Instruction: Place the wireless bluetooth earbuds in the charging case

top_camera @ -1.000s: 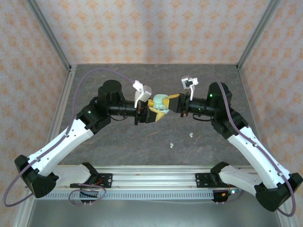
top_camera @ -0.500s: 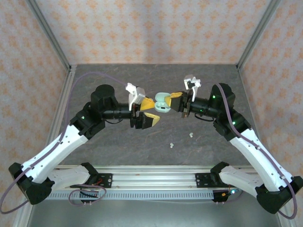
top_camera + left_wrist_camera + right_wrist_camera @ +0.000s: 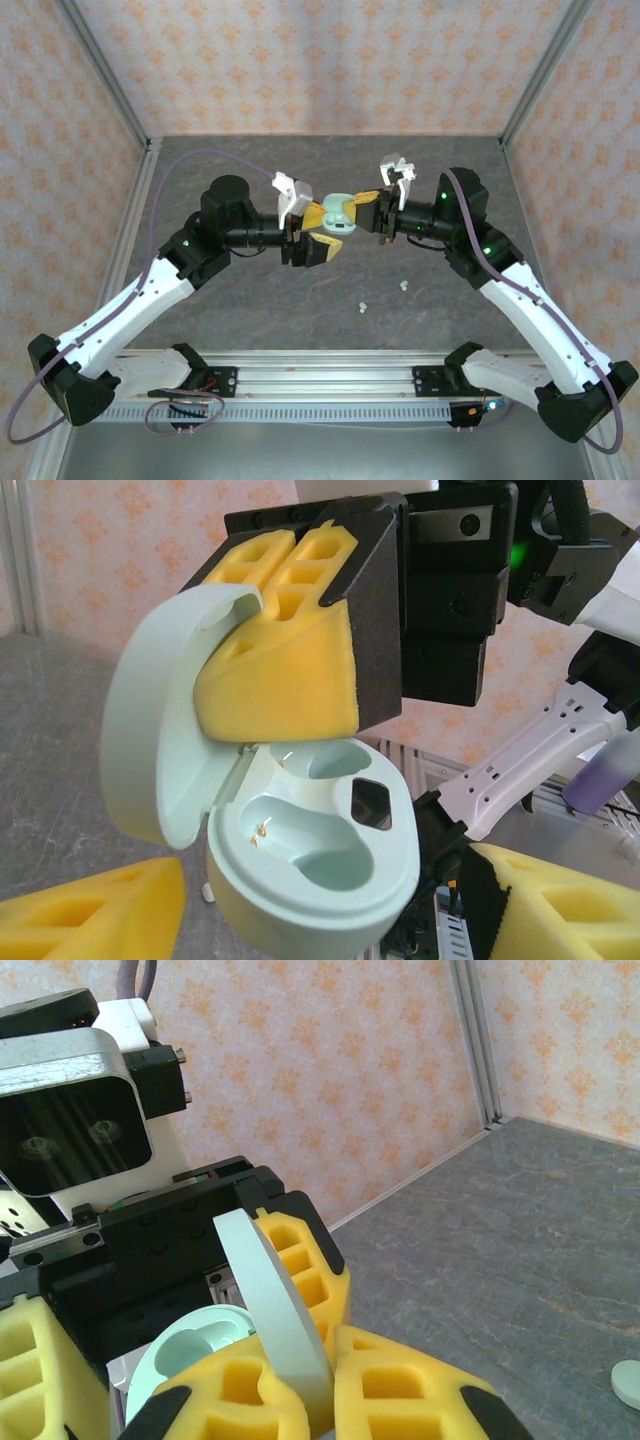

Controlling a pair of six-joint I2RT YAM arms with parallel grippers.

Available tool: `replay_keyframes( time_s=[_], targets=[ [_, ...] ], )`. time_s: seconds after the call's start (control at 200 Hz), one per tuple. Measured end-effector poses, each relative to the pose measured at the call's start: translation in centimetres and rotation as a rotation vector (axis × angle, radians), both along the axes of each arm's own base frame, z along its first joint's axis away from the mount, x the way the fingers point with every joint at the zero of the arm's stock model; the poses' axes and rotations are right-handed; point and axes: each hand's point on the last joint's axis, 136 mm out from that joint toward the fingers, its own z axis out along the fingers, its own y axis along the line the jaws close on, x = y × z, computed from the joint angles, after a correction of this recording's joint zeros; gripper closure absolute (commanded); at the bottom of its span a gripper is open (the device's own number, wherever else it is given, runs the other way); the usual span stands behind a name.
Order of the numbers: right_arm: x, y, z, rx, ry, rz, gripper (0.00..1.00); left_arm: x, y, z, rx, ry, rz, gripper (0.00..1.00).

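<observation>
The pale green charging case hangs in the air above the table's middle, its lid swung open. Both wells in its base are empty. My right gripper is shut on the lid, pinched between its yellow pads. My left gripper stands open, its yellow fingers either side of the base with a gap on each side. Two tiny whitish earbuds lie on the table nearer the arms.
The grey table is fenced by metal posts and patterned walls. A pale round thing lies on the table at the right edge of the right wrist view. A small white bit shows below the case.
My left gripper has opened and let go of the case, drawn back a little, then come close again. The right gripper keeps hold of the case by its lid.
</observation>
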Motion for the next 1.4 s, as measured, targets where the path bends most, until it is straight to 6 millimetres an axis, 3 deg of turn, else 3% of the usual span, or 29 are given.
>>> replay_keyframes(
  time_s=[0.731, 0.846, 0.926, 1.006, 1.291, 1.401],
  targets=[
    [-0.3, 0.4, -0.2, -0.005, -0.003, 0.025, 0.89, 0.1, -0.4, 0.4, -0.022, -0.013, -0.021, 0.41],
    [-0.3, 0.4, -0.2, -0.006, -0.006, 0.026, 0.89, 0.2, -0.5, 0.4, -0.025, -0.007, -0.02, 0.51],
    [-0.3, 0.4, -0.2, -0.006, -0.006, 0.026, 0.89, 0.1, -0.5, 0.4, -0.028, 0.003, -0.025, 0.69],
    [-0.3, 0.4, -0.2, -0.005, -0.008, 0.025, 0.88, 0.1, -0.5, 0.4, -0.026, 0.0, -0.027, 0.78],
    [-0.3, 0.4, -0.2, -0.001, 0.007, 0.024, 0.77, 0.3, -0.4, 0.0, -0.014, 0.0, -0.017, 0.85],
    [-0.3, 0.4, -0.4, 0.001, 0.026, 0.022, 0.66, 0.4, -0.3, -0.5, -0.003, -0.007, -0.007, 0.86]
  ],
)
